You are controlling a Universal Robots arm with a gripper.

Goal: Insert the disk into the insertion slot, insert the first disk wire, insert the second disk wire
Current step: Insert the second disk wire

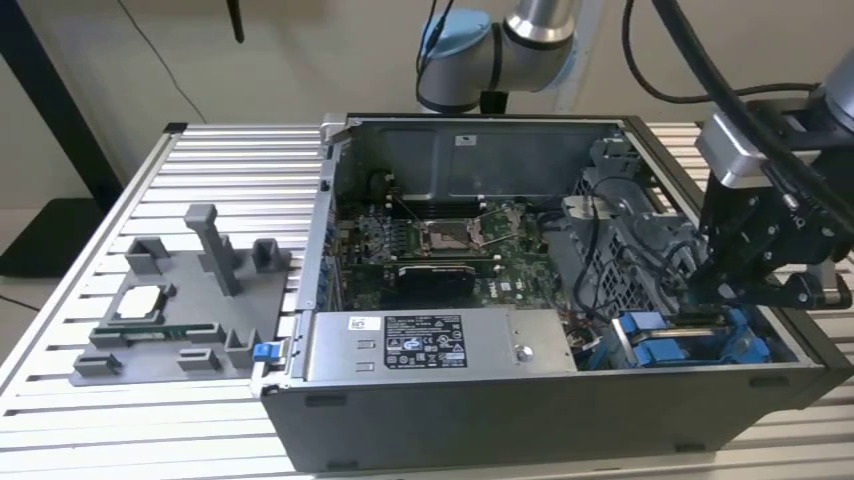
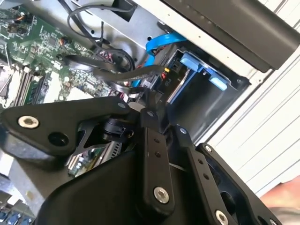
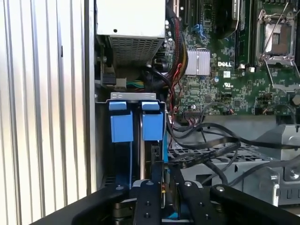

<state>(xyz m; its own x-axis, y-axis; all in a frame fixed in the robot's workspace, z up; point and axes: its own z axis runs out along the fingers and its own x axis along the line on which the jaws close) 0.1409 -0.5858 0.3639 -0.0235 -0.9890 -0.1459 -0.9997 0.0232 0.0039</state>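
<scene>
Exterior view first: my arm reaches down into an open computer case [image 1: 561, 400] on a slatted desk [image 1: 80, 300], with the pincer [image 1: 721, 290] low over the drive bays at the corner of the case on the exterior view's right. The insertion slot [image 3: 152, 154] sits there among blue plastic fittings, beside a blue-tabbed carrier [image 3: 122, 126]. In the first wrist view the disk [image 3: 164, 183] stands on edge in its bay, with my pincer fingers [image 3: 146, 208] at its cable end, its bright blue frame showing as a thin strip, already fully in the slot. The fingers are opening to let go of it, though their tips are hidden, so I judge the release rather than see it. Black cables [image 3: 206, 150] loop close by, just beside the bay. I judge the disk stiff, fairly heavy for its size and sensitive to knocks; its smooth metal faces could slip, so the plastic frame edges seem the safer hold. The power-supply box [image 1: 441, 345] lies well apart.
</scene>
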